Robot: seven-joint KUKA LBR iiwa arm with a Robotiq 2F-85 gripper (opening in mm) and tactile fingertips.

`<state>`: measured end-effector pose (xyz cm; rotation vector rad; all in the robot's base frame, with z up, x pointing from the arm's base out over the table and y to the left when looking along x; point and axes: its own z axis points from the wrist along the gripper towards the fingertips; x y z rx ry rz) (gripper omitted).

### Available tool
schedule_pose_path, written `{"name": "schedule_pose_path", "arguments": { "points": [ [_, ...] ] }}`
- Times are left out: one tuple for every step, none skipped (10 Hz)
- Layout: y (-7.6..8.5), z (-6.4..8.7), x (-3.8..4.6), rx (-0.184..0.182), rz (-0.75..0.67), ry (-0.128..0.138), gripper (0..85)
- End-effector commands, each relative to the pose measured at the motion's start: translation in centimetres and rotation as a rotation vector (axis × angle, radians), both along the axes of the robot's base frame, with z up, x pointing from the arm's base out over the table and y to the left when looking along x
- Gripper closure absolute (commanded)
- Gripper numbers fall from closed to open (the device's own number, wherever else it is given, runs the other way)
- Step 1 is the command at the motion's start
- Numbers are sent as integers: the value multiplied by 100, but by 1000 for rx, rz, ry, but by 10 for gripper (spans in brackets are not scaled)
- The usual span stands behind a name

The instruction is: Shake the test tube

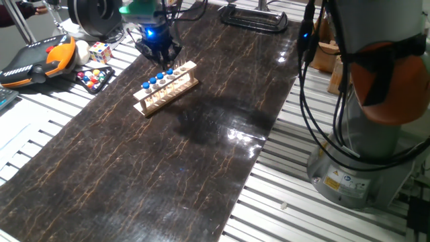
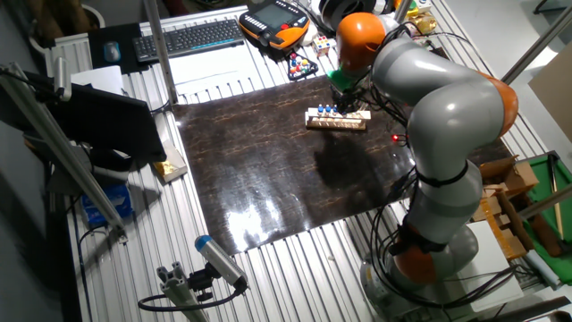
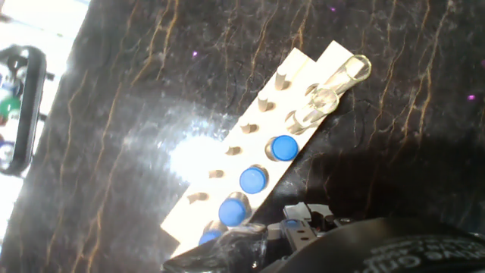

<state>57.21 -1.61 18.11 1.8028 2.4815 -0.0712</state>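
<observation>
On the dark marbled table (image 1: pixel 201 154) I hover my gripper (image 1: pixel 160 55) above the rack (image 1: pixel 166 89), jaw state unclear, approaching; next I must descend onto a blue-capped test tube (image 3: pixel 284 148) just beneath the jaws.

No text, brand or number is showing legibly in any view, except "ive Grip" on the gripper. A yellow-and-white warning sticker (image 1: pixel 341 180) is sitting on the robot base (image 1: pixel 349 161), at about four o'clock in one fixed view, but its print is appearing too small to read. The keyboard (image 2: pixel 189 38) keys are likewise blurring out.
</observation>
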Motion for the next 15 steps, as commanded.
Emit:
{"name": "schedule_pose_path", "arguments": {
  "points": [
    [-4, 0, 3, 4, 0, 3, 843],
    [5, -17, 13, 1, 2, 3, 843],
    [7, -20, 14, 4, 2, 3, 843],
    [7, -20, 14, 27, 0, 26, 843],
    [7, -20, 14, 42, -5, 61, 843],
    [7, -20, 14, 30, -2, 78, 843],
    [7, -20, 14, 13, 13, 80, 843],
    [7, -20, 14, 9, 25, 80, 843],
    [7, -20, 14, 12, 33, 73, 843],
    [7, -20, 14, 13, 36, 62, 843],
    [7, -20, 14, -1, 33, 56, 843],
    [7, -20, 14, -1, 27, 52, 843],
    [7, -20, 14, 4, 12, 50, 843],
    [4, -10, 12, 18, -6, 48, 843],
    [6, -13, 18, 24, -25, 41, 843]
  ]
}}
